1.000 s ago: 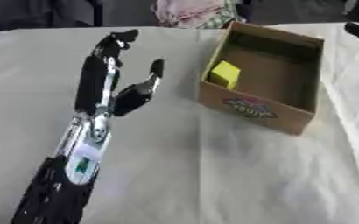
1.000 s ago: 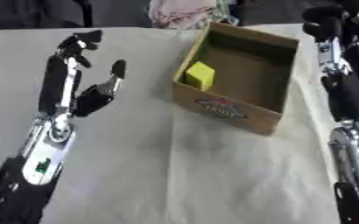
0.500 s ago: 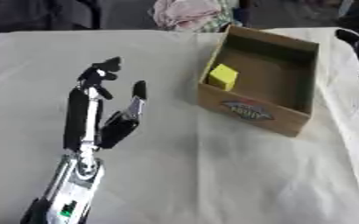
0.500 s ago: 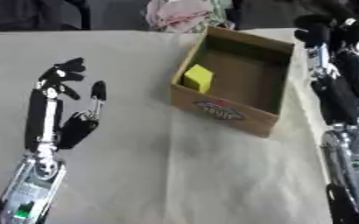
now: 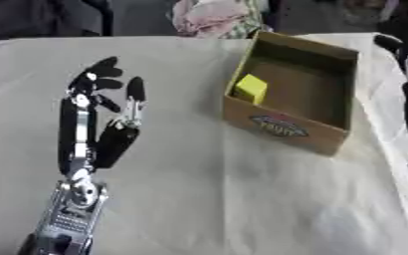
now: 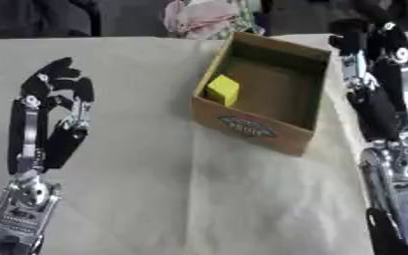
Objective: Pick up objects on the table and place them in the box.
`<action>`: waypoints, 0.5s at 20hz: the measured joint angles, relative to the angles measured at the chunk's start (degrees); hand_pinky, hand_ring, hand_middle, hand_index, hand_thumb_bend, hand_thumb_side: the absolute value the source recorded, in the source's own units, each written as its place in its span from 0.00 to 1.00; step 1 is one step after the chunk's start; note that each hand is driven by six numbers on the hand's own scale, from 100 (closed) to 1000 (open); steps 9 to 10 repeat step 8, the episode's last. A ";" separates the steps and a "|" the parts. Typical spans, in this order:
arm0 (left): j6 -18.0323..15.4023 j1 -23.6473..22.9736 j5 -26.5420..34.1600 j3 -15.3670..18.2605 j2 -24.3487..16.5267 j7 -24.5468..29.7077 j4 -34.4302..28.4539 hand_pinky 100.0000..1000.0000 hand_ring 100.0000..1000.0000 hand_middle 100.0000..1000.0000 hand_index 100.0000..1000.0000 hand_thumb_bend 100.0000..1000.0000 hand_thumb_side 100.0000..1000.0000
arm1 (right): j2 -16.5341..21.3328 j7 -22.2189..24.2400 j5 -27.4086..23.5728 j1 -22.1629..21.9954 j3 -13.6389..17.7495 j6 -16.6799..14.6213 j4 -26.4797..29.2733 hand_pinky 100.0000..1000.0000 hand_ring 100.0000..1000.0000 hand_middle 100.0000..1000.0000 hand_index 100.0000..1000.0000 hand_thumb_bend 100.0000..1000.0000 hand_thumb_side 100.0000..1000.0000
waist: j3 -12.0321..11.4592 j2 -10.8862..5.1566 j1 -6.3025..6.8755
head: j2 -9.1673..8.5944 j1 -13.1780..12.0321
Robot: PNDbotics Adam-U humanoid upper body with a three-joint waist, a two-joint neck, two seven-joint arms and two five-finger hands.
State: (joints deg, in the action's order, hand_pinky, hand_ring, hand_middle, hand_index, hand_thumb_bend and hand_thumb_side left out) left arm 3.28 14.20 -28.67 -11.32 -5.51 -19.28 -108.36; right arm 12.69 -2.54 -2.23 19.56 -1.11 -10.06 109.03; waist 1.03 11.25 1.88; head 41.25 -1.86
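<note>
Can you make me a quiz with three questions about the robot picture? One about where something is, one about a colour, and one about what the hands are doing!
1. Where is the small block?
A. inside the box, against its left wall
B. on the cloth beside the left hand
C. in the right hand

2. What colour is the block?
A. red
B. blue
C. yellow

3. What is the left hand doing?
A. squeezing the block
B. open, holding nothing
C. gripping the box

Answers:
1 A: the block sits inside the cardboard box, leaning on its left wall.
2 C: it is clearly yellow.
3 B: the left hand is over the table with fingers partly curled and empty; the right hand beside the box is open too.
</note>
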 measured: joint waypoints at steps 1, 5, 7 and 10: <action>-0.27 0.03 1.08 0.07 -0.01 -0.02 0.00 0.37 0.61 0.62 0.82 0.24 0.71 | 0.00 0.01 0.00 -0.02 0.00 0.01 -0.03 0.82 0.79 0.64 0.89 0.00 0.46 | 0.23 -0.03 0.14 | 0.01 0.04; -1.32 0.19 5.53 0.75 -0.56 -0.17 0.02 0.37 0.61 0.62 0.82 0.23 0.71 | -0.07 0.07 0.00 -0.04 -0.01 0.02 -0.28 0.82 0.79 0.64 0.89 0.00 0.46 | 0.50 -0.05 0.18 | 0.05 0.08; -1.84 0.25 7.79 1.07 -0.86 -0.24 0.04 0.37 0.61 0.62 0.82 0.23 0.71 | -0.10 0.12 0.00 -0.18 -0.03 0.05 -0.29 0.82 0.80 0.64 0.89 0.00 0.47 | 0.50 -0.05 0.15 | 0.07 0.20; -2.08 0.25 8.87 1.21 -1.04 -0.23 0.07 0.37 0.61 0.62 0.82 0.24 0.71 | -0.12 0.16 0.00 -0.25 -0.04 0.06 -0.29 0.82 0.80 0.64 0.89 0.00 0.46 | 0.50 -0.08 0.12 | 0.08 0.23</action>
